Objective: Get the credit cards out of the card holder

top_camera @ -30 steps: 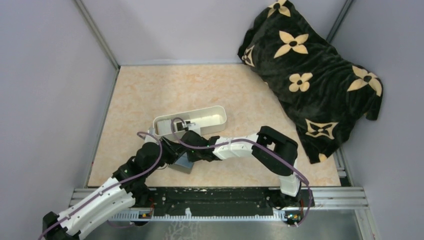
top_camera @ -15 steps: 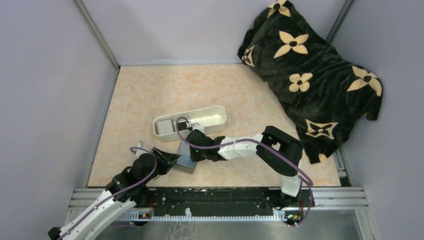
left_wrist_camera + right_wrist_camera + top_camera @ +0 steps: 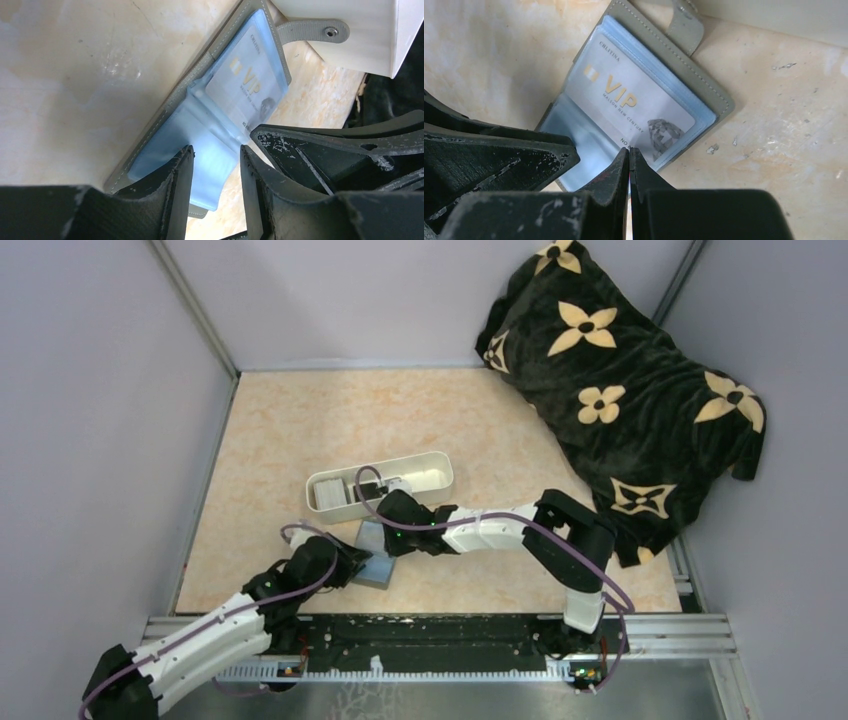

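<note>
**Left tool back at the open card holder**

The card holder lies open on the surface just beside the white tray. A pale VIP credit card sits in the half nearer the tray. The left tool, drawn back half a second ago, has returned over the other half, fingers apart. The right tool is closed, its tips at the card's edge.

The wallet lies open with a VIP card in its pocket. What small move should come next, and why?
Probably the right tool should open slightly and pinch the near edge of the VIP card. Its jaws are shut, tips at that edge, while the card sits inside the clear pocket of the open card holder. The left tool hangs partly open over the other half.
</note>
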Controlling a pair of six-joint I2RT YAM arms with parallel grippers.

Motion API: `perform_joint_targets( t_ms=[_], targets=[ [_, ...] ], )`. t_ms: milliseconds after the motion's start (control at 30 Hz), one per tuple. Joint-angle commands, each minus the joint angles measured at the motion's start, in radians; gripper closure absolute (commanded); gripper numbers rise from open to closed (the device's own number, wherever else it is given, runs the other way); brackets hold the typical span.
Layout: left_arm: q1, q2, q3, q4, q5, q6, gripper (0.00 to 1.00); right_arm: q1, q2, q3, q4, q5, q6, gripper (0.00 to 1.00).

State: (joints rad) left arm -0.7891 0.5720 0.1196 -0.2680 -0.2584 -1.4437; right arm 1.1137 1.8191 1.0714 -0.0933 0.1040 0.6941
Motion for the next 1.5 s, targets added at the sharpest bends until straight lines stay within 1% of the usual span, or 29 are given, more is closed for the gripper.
perform_joint_targets(
  t_ms=[0, 233, 367, 433, 567, 700, 867, 967, 1167, 1300, 1467],
  targets=[
    [0.002, 0.01, -0.047, 0.003, 0.018, -0.034, 0.54, -0.02, -0.063, 0.007, 0.033, -0.011, -0.028, 0.98],
    [0.002, -0.134, -0.066, -0.133, -0.009, -0.054, 0.55, -0.099, -0.029, 0.066, 0.031, -0.023, -0.064, 0.98],
    [0.002, -0.185, -0.066, -0.185, -0.016, -0.061, 0.55, -0.136, 0.026, 0.119, 0.025, -0.012, -0.093, 1.0],
    [0.003, -0.191, -0.067, -0.197, -0.015, -0.062, 0.55, -0.145, 0.059, 0.138, 0.036, 0.002, -0.105, 1.0],
    [0.002, -0.181, -0.065, -0.197, -0.013, -0.061, 0.56, -0.149, 0.123, 0.185, 0.037, -0.025, -0.118, 1.0],
    [0.002, -0.177, -0.06, -0.2, -0.024, -0.06, 0.56, -0.148, 0.139, 0.151, 0.067, -0.062, -0.105, 1.0],
    [0.002, -0.175, -0.068, -0.187, -0.038, -0.058, 0.56, -0.149, 0.106, 0.054, 0.093, -0.068, -0.076, 1.0],
    [0.002, -0.164, -0.076, -0.156, -0.043, -0.05, 0.56, -0.149, 0.043, -0.015, 0.097, -0.055, -0.068, 1.0],
    [0.002, -0.078, -0.094, -0.068, -0.032, -0.037, 0.56, -0.146, -0.078, -0.139, 0.098, -0.045, -0.041, 1.0],
    [0.002, -0.029, -0.101, -0.02, -0.019, -0.036, 0.53, -0.121, -0.146, -0.192, 0.09, -0.035, -0.019, 1.0],
    [0.002, -0.035, -0.103, -0.013, -0.014, -0.029, 0.53, -0.064, -0.207, -0.215, 0.086, -0.021, 0.009, 1.0]
  ],
)
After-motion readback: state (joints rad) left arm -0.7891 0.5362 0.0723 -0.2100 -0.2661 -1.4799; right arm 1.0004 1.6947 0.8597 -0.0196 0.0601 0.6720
